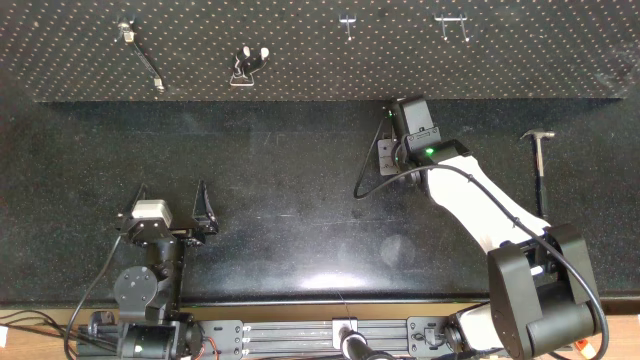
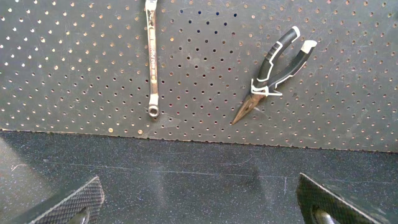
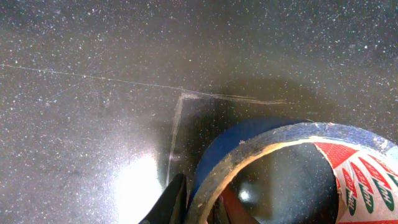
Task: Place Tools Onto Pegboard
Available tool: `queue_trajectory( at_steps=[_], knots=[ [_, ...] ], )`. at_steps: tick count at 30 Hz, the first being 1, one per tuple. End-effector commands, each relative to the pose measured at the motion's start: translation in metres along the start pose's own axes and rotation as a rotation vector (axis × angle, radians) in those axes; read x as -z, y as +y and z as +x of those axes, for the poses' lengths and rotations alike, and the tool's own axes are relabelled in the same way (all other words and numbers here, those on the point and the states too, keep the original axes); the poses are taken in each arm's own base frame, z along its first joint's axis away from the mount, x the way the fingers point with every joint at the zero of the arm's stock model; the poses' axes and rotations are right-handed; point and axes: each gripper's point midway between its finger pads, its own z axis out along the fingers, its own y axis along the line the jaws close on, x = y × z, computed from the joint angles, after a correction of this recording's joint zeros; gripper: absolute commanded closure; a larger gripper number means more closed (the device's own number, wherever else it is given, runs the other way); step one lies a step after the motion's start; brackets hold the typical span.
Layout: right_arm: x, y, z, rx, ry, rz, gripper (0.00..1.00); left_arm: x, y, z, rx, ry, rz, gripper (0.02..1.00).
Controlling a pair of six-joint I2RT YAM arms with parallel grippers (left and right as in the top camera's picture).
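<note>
The roll of blue masking tape [image 3: 261,134] has red and green print on its white inner core, too cut off to read. It sits near the back edge of the black speckled counter [image 1: 280,180], below the black perforated pegboard [image 1: 300,50]. The right gripper [image 3: 199,204] is clamped on the roll's wall, one finger inside the ring and one outside. The left gripper [image 2: 199,208], near the counter's front left corner, has its fingers wide apart.
</note>
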Motion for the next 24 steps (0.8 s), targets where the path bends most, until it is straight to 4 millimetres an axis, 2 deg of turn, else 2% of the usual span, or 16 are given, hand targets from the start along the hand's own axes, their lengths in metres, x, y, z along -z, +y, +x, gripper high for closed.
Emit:
queue_trajectory(
  at_steps=[1,16,21,24],
  knots=[
    [0.003,-0.002,-0.008,-0.002,-0.021,0.016,0.901,0.000,0.000,0.001,-0.013,0.000,0.005,0.023],
    [0.028,0.001,-0.027,-0.008,-0.112,0.002,0.919,0.000,0.000,0.001,-0.013,0.000,0.005,0.025],
    [0.061,0.005,-0.046,-0.009,-0.213,-0.025,0.921,0.000,0.000,0.001,-0.013,0.000,0.005,0.023],
    [0.096,0.010,-0.061,-0.007,-0.316,-0.048,0.923,0.000,0.000,0.001,-0.013,0.000,0.005,0.023]
  ],
)
